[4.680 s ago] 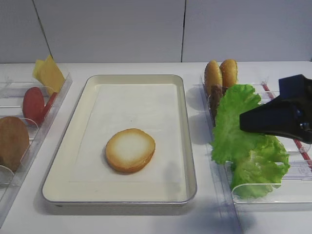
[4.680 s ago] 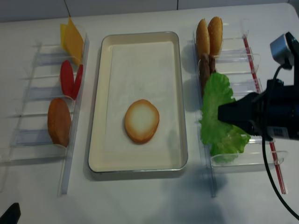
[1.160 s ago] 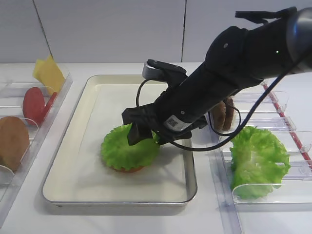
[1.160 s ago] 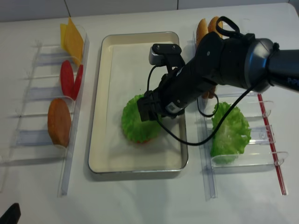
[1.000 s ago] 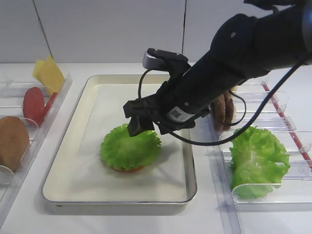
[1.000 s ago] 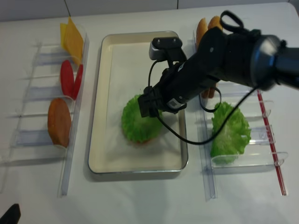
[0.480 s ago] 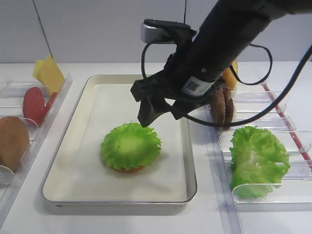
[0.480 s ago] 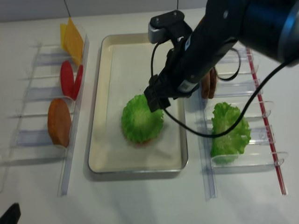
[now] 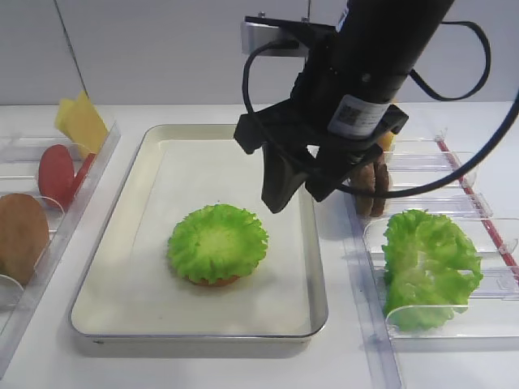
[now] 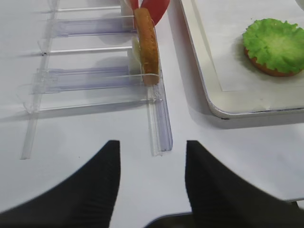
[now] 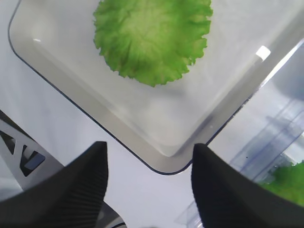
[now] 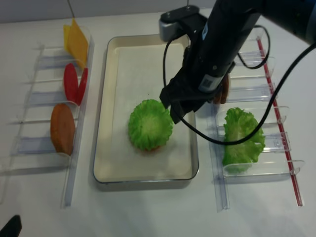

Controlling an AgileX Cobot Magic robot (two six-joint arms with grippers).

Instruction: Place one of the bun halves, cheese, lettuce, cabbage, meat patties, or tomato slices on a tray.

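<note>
Frilly bright green lettuce point(image 9: 217, 242) lies on the silver tray point(image 9: 122, 235); the right gripper point(image 9: 298, 182) hangs above, pointing down, jaws spread and empty.

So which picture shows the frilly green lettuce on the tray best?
The right wrist view: the lettuce shows large from straight above. Both high views show it whole but smaller, and the left wrist view catches it in a corner with the bun's edge beneath.
</note>
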